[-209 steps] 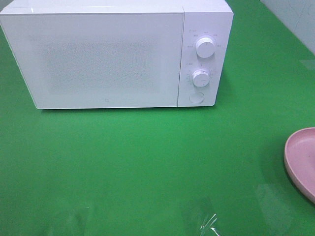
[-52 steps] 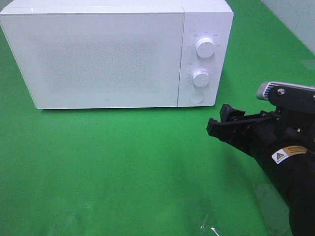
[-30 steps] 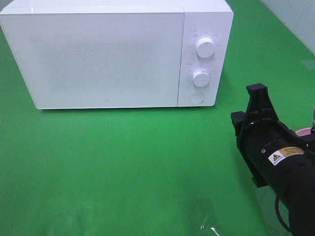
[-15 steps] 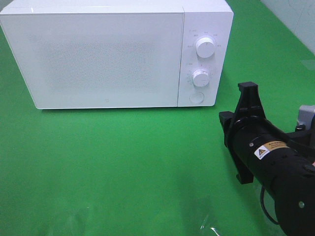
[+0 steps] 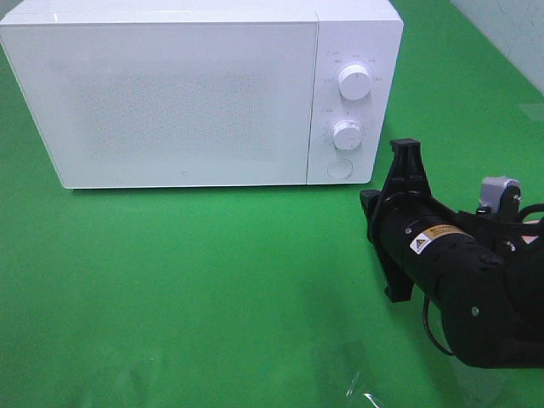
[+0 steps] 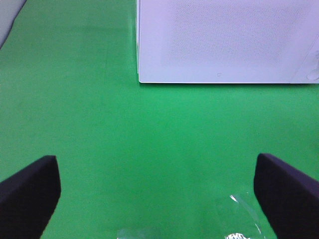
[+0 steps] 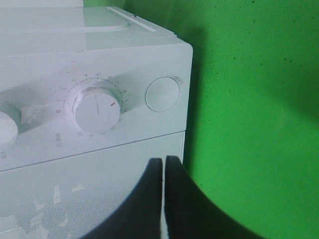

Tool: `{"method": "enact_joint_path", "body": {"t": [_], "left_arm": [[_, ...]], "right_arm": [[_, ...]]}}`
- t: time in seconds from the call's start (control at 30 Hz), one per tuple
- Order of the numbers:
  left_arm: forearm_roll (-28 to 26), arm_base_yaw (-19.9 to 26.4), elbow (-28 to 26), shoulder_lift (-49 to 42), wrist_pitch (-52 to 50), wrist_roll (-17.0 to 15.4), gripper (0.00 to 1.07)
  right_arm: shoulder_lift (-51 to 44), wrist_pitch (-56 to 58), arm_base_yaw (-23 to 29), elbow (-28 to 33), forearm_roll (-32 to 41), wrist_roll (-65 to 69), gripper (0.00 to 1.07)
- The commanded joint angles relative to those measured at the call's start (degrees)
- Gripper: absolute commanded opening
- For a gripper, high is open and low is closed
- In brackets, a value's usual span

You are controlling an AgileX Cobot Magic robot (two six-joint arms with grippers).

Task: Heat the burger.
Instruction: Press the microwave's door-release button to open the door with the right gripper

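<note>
The burger is out of view in every frame. The white microwave (image 5: 170,93) stands at the back of the green table with its door closed; it also shows in the left wrist view (image 6: 224,40). My right gripper (image 5: 406,150) is rolled on its side, shut and empty, just right of the microwave's lower front corner. In the right wrist view its fingertips (image 7: 163,162) are pressed together, close in front of the lower knob (image 7: 96,105) and the round button (image 7: 162,93). My left gripper (image 6: 155,162) is open wide and empty over bare green table, well short of the microwave.
The control panel has an upper knob (image 5: 354,82), a lower knob (image 5: 347,134) and a round button (image 5: 340,168). A crinkled clear film (image 5: 361,387) lies at the front edge. A pale wall (image 5: 510,25) is at the back right.
My right arm came in from the right, rolled its gripper onto its side and moved left toward the microwave's control panel. It now covers the pink plate seen earlier.
</note>
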Motion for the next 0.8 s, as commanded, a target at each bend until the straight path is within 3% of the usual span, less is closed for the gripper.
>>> {"method": "enact_joint_path", "body": {"t": [0.03, 0.4, 0.8], "left_arm": [[-0.2, -0.2, 0.1, -0.9, 0.1, -0.1, 0.98], [-0.2, -0.2, 0.1, -0.9, 0.1, -0.1, 0.98], [-0.2, -0.2, 0.1, -0.9, 0.1, -0.1, 0.98]], "right_arm": [[1.9, 2.3, -2.4, -2.8, -3.0, 0.5, 0.00], [6.0, 7.7, -7.6, -9.6, -7.0, -0.3, 0.00], [11.1, 7.2, -9.2, -14.5, -8.4, 0.4, 0.00]]}}
